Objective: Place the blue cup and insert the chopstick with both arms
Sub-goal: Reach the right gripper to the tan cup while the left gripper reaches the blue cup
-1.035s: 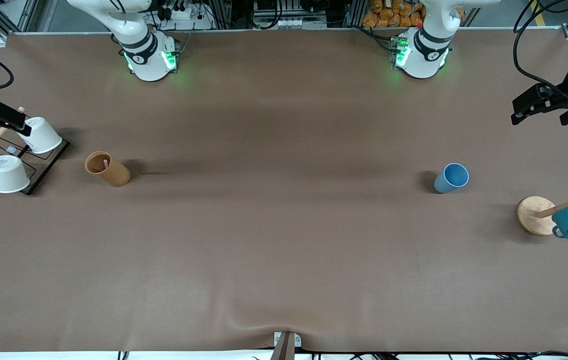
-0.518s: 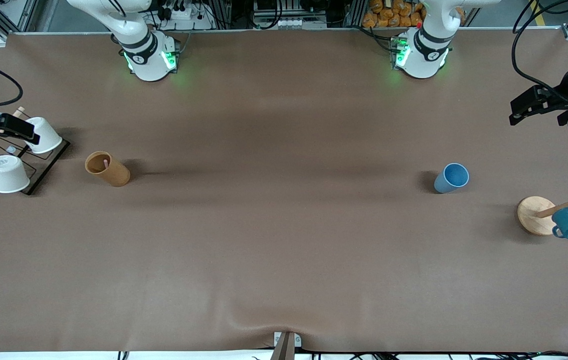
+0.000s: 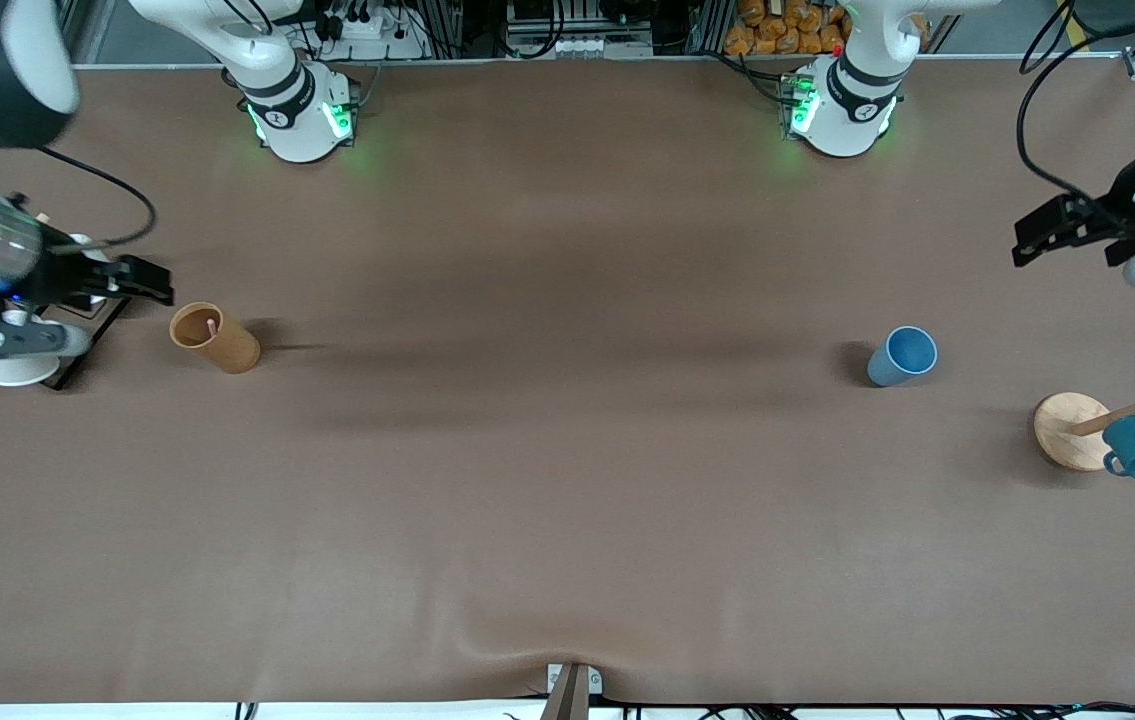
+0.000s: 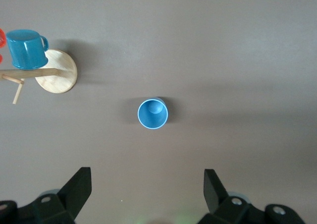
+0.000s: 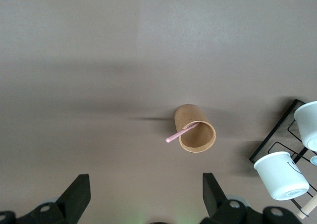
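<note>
Front view: the small plain medium-blue tumbler [image 3: 902, 356] stands upright on the brown table mat [image 3: 567, 480], toward the left arm's end. The left gripper [image 3: 1022, 240] hangs above the mat edge, apart from the tumbler. The right gripper [image 3: 155, 283] hovers just beside the brown cardboard cylinder cup [image 3: 214, 338], which holds the thin pale-pink chopstick [image 3: 212, 325].

Left wrist view: the jaws are spread wide and empty; the tumbler [image 4: 152, 113] sits ahead of them, centred on the gap. Recommended: descend straight, straddle the wall or body evenly, then close.

Right wrist view: the jaws are released, nothing between them. The chopstick [image 5: 181, 132] leans over the cardboard cup's [image 5: 196, 132] rim, ahead of the gap. Recommended: align the fingers across the protruding end and pinch above the rim, avoiding the white cups [image 5: 282, 175] on the black wire rack [image 5: 277, 135].
</note>
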`<state>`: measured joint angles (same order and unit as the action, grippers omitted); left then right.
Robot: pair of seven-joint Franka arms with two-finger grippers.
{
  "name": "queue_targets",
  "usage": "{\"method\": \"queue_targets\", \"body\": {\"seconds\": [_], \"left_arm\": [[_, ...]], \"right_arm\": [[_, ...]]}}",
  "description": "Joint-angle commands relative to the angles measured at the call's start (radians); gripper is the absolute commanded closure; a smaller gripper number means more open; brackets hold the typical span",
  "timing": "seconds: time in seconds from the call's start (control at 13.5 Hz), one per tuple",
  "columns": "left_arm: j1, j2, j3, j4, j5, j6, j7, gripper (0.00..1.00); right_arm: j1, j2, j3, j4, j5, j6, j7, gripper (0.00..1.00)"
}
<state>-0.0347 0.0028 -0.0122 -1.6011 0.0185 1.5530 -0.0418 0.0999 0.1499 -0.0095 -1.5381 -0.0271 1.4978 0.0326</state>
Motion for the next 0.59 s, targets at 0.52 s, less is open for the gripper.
{"method": "queue_targets", "body": {"seconds": [0.52], "left_arm": [[0.061,-0.010,-0.008,-0.469,0.021,0.467,0.007,0.00]], "right_arm": [[0.067,0.169,-0.001,-0.040,-0.218,0.058,0.088,0.00]]}}
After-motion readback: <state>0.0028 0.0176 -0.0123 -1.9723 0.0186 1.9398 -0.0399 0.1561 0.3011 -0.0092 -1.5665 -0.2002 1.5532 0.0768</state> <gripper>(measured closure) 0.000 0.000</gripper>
